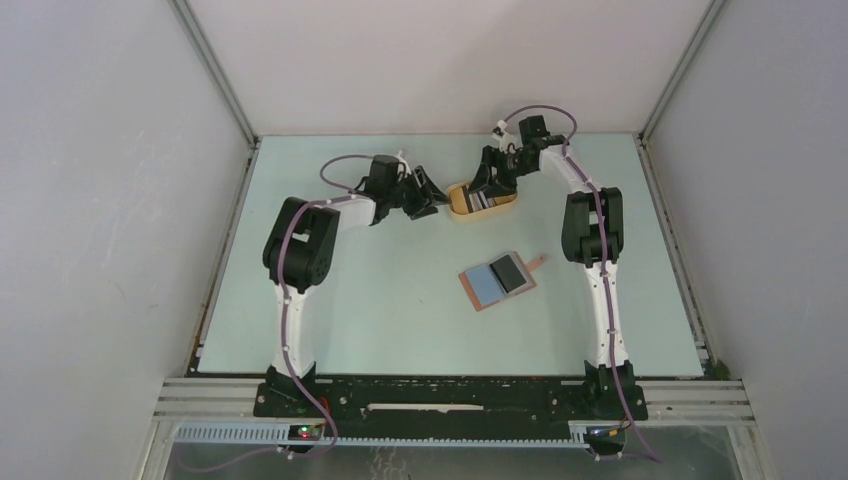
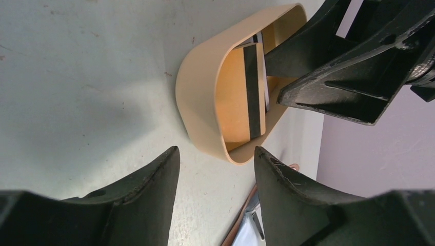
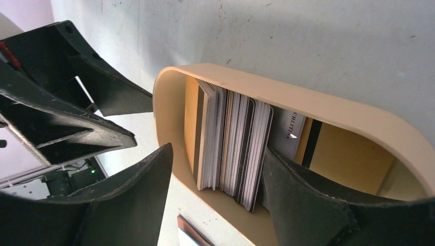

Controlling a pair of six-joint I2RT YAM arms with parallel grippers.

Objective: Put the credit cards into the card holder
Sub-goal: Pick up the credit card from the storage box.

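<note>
Standing on edge inside the yellow tray [image 3: 333, 110], the credit cards [image 3: 241, 154] likely handle stiff and slick; top edges suit pinching. Right gripper [image 3: 219, 149] spread wide, empty.

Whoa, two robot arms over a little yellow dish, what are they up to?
Two robot arms are loading credit cards into a brown card holder. The right gripper is open around the cards standing on edge in the yellow tray, one finger inside, one outside. The left gripper hangs open beside the tray, holding nothing. The card holder lies open nearer the arms' bases, showing a blue-grey card and a dark card.
</note>
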